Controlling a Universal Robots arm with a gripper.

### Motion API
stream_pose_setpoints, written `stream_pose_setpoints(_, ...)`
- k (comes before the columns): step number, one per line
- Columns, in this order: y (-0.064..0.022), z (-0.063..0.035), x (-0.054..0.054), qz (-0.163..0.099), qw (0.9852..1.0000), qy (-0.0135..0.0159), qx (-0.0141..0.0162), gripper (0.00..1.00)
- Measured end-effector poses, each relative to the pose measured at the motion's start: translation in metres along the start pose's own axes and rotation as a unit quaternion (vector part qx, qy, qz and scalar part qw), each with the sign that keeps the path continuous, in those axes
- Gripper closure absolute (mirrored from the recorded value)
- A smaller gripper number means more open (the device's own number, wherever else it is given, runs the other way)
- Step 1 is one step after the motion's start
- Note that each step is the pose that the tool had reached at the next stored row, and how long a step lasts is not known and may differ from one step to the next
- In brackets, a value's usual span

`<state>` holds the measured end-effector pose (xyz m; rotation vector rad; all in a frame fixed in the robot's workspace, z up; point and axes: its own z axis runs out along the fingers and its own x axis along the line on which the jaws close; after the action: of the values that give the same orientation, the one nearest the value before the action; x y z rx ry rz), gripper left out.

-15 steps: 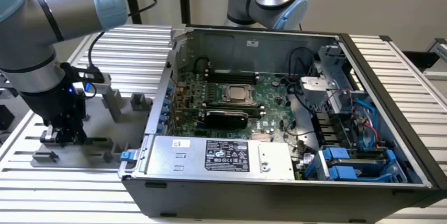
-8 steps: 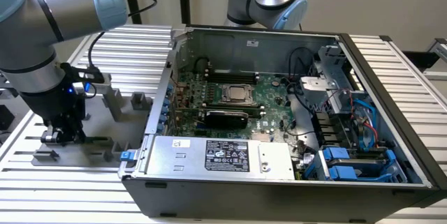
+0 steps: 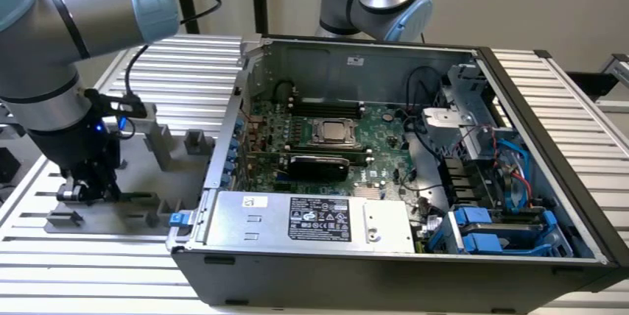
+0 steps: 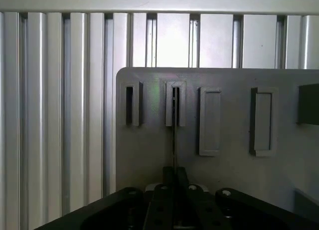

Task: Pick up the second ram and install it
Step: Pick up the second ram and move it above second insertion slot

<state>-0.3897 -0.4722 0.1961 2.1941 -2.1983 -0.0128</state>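
Wrist view, second ram [image 4: 174, 135]: seen edge-on as a thin dark line, standing upright, its far end seated in a slotted holder [image 4: 168, 104] on the grey fixture plate [image 4: 234, 180].
Pincer [image 4: 175, 177]: fingers pressed close from both sides, pinching the near end of the second ram.
Neighbouring holders: a row of them sits to either side on the same plate.
Table [image 4: 60, 115]: ribbed aluminium, carrying the plate.
Exterior view, arm [image 3: 59, 50]: at that view's left, pincer [image 3: 87, 186] down on the fixture plate [image 3: 138, 219].
Computer case [image 3: 393, 256]: open, just beside the plate on that view's right, motherboard [image 3: 378, 127] exposed inside.
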Motion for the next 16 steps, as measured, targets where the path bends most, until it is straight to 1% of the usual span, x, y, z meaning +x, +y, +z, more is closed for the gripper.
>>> stream_pose_setpoints(4,0.0000,0.0002,0.0000,0.010,0.9999,-0.0003,-0.0002,1.00)
stream_pose_setpoints(16,0.0000,-0.0002,0.0000,0.010,0.9999,-0.0006,0.0001,1.00)
